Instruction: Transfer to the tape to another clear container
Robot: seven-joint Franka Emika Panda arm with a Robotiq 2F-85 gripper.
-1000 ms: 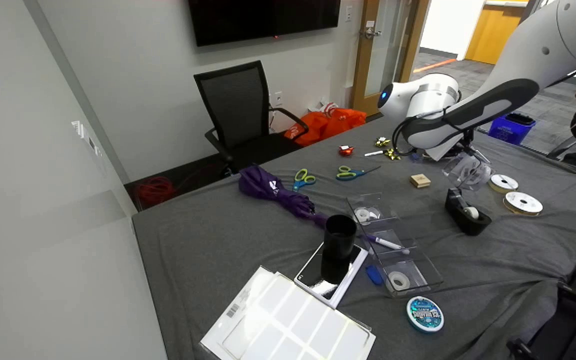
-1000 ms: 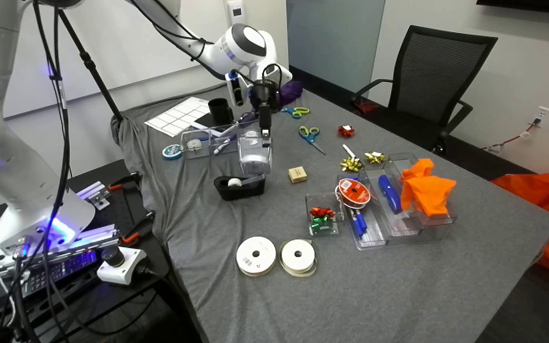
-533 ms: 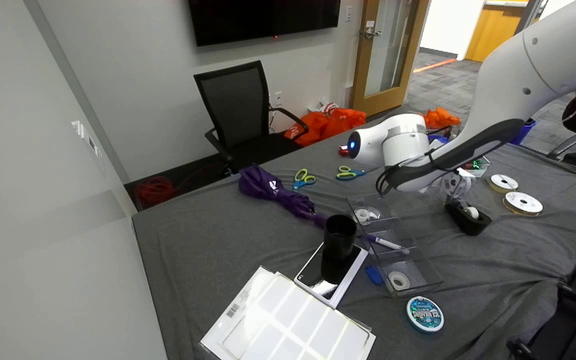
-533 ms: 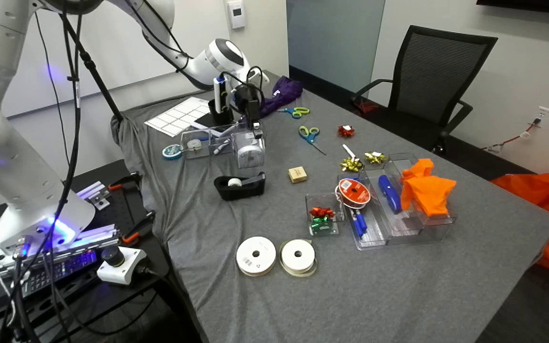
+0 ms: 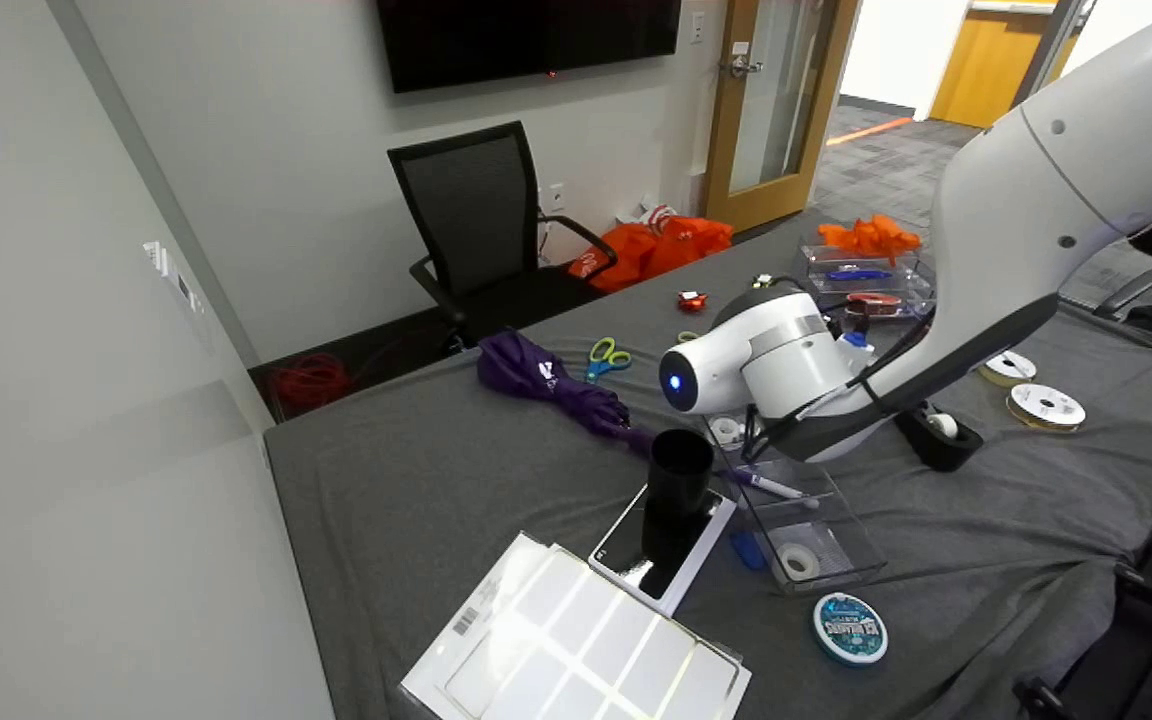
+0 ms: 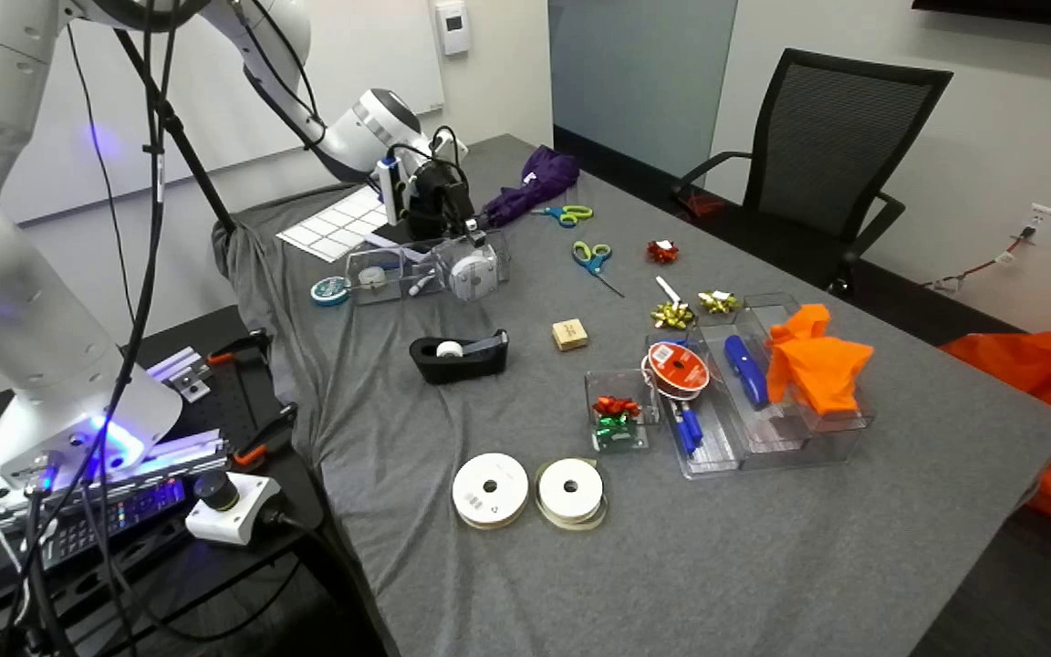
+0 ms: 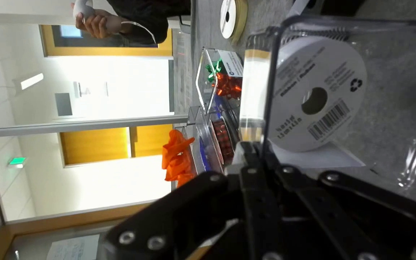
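The gripper is clenched on the wall of a clear container carrying a ribbon spool; whether it hangs right over the divided tray is hard to judge. Near the robot-side edge of the tabletop lies a teal disc; just beside it, one white tape roll sits in the tray's end compartment. A second tape roll shows at the tray's farther end. Beyond, a purple umbrella reaches the opposite edge.
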